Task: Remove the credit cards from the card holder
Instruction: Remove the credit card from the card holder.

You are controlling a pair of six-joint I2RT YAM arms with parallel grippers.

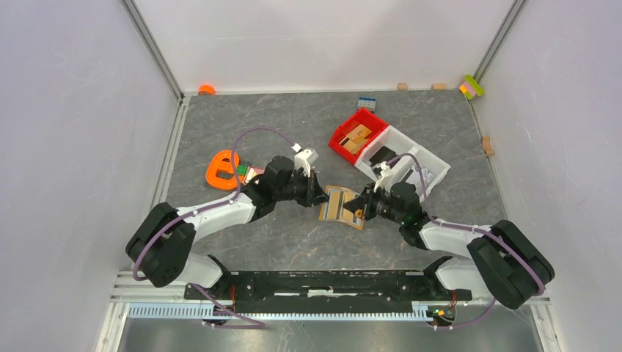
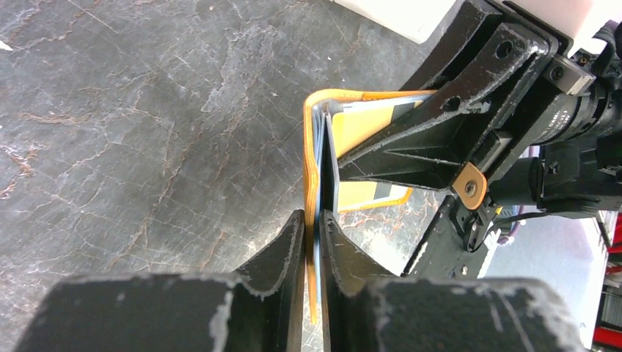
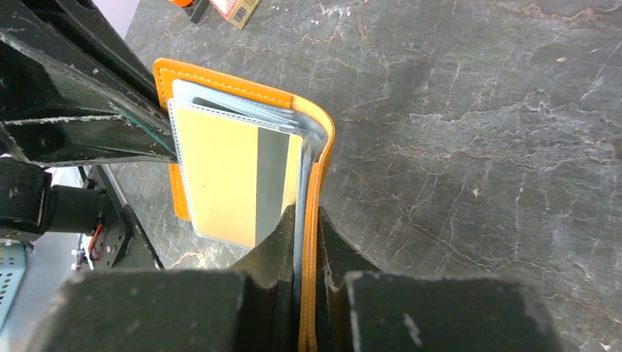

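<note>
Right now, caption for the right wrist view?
Right gripper pinches the open wallet by its edge, a yellow card inside.

One card holder [image 1: 342,206], two bins [image 1: 339,139].

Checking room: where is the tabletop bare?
Bare: grey marbled tabletop beyond the orange ring-shaped object; the strip between the orange folding card holder and black base rail. Crowded: red plastic bin, white bin, left gripper, right gripper.

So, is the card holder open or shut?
Open: both halves of the card holder are spread apart, and a yellow card shows inside.
</note>
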